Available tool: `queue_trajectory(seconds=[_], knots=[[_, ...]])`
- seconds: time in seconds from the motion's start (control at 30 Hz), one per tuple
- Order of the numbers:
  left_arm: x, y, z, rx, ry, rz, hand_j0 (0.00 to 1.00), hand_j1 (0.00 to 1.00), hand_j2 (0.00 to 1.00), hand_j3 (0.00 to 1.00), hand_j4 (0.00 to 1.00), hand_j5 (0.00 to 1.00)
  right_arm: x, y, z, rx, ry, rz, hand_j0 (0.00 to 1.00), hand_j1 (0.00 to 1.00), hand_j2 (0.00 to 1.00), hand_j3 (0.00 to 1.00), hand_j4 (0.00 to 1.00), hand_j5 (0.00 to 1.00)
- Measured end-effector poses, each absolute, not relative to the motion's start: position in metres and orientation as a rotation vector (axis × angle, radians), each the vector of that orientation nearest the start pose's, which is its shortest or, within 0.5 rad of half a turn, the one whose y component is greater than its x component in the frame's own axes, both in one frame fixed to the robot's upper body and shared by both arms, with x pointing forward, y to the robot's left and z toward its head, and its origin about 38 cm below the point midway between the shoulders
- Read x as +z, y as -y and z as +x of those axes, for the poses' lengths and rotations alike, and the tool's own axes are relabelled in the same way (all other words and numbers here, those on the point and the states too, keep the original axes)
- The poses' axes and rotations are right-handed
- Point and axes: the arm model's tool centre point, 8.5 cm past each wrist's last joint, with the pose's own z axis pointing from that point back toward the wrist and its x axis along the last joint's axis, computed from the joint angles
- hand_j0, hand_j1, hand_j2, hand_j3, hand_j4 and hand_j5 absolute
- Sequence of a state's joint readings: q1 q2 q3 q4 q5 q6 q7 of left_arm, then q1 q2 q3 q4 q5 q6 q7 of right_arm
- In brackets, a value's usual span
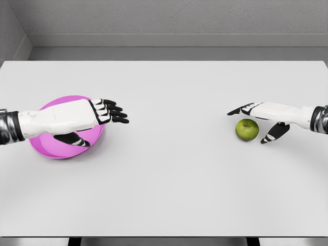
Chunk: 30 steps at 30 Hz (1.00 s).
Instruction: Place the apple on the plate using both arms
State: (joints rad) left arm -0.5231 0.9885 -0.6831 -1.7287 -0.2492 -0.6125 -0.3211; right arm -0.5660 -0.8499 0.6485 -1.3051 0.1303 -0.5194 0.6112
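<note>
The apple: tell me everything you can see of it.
The apple is green, round and smooth-skinned, with a small dark dimple at the top, so it sits upright. It rests on the white table at the right side, far from the pink plate. The right hand is open around it, fingers above and thumb beside it; whether they touch cannot be told.

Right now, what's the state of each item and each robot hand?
Apple: on the table, not grasped, not yet on the plate.
Plate: on the table, holds nothing.
Left robot hand: open, over the plate.
Right robot hand: open, fingers bracketing the apple.
</note>
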Motion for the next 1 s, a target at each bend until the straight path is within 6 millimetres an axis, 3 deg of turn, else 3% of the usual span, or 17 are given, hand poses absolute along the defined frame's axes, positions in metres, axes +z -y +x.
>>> queue_trajectory(seconds=[0.07,0.23,0.67,0.83,1.0], knots=[[0.227,-0.277,0.366,2.792,-2.261,-0.286,1.0,1.0,1.0,1.0,1.0,1.0,0.161,0.347,0.426,1.814,1.269,-0.144,1.0,1.0,1.0,1.0,1.0,1.0],[0.226,-0.277,0.366,2.793,-2.262,-0.284,1.0,1.0,1.0,1.0,1.0,1.0,0.16,0.345,0.426,1.816,1.274,-0.139,0.82,0.82,0.82,0.82,0.82,0.82],[0.227,-0.277,0.367,2.793,-2.262,-0.287,1.0,1.0,1.0,1.0,1.0,1.0,0.155,0.338,0.425,1.825,1.278,-0.114,0.66,0.66,0.66,0.66,0.66,0.66],[0.226,-0.277,0.366,2.794,-2.262,-0.286,1.0,1.0,1.0,1.0,1.0,1.0,0.155,0.337,0.425,1.829,1.283,-0.11,0.47,0.47,0.47,0.47,0.47,0.47],[0.227,-0.277,0.367,2.793,-2.262,-0.288,1.0,1.0,1.0,1.0,1.0,1.0,0.159,0.332,0.427,1.84,1.305,-0.112,0.45,0.45,0.45,0.45,0.45,0.45]])
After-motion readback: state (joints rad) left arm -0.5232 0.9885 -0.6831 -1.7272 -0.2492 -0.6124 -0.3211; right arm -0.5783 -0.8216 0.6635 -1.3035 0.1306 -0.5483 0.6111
